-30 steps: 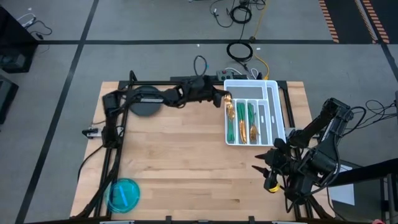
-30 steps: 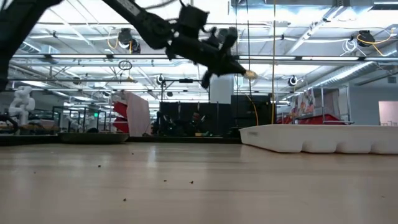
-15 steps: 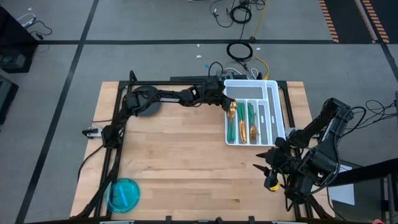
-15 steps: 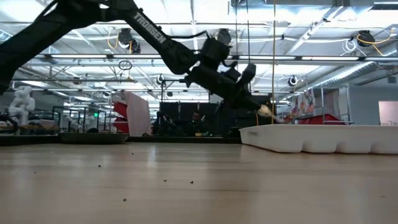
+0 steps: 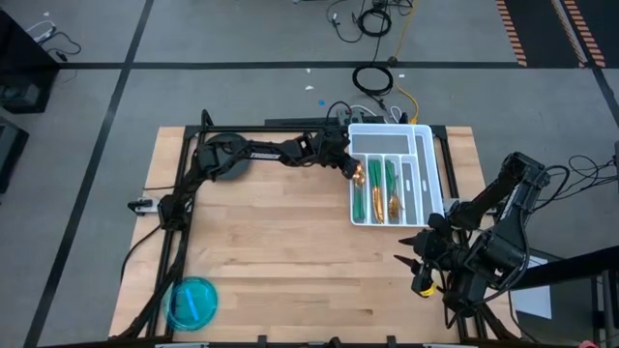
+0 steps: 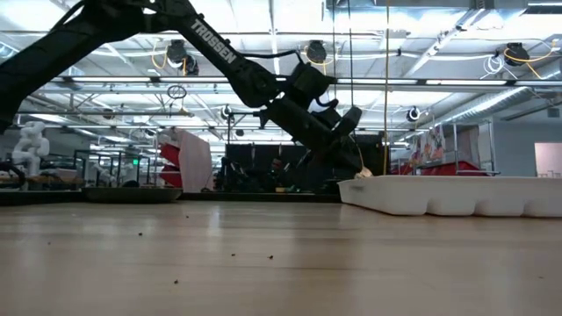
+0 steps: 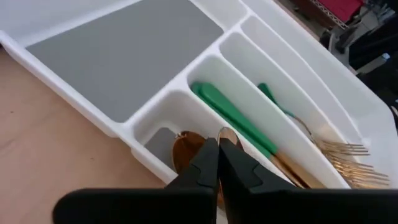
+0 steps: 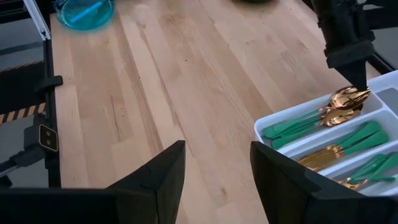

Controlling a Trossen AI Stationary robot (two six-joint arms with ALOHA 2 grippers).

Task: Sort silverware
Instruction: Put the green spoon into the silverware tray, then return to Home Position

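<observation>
Silverware (image 5: 375, 189) lies in the white divided tray (image 5: 427, 164) at the desk's far right.
Desk (image 5: 271, 261), wooden, carries the tray; 3 long compartments hold green-handled, gold-headed pieces. Left claw (image 5: 354, 168) sits over the tray's left compartment, fingers (image 7: 202, 168) pinched shut on a gold-headed spoon (image 7: 186, 151) whose bowl is inside that compartment. Right claw (image 5: 418, 263) waits at the desk's right edge, fingers (image 8: 155, 177) parted, holding nothing.
</observation>
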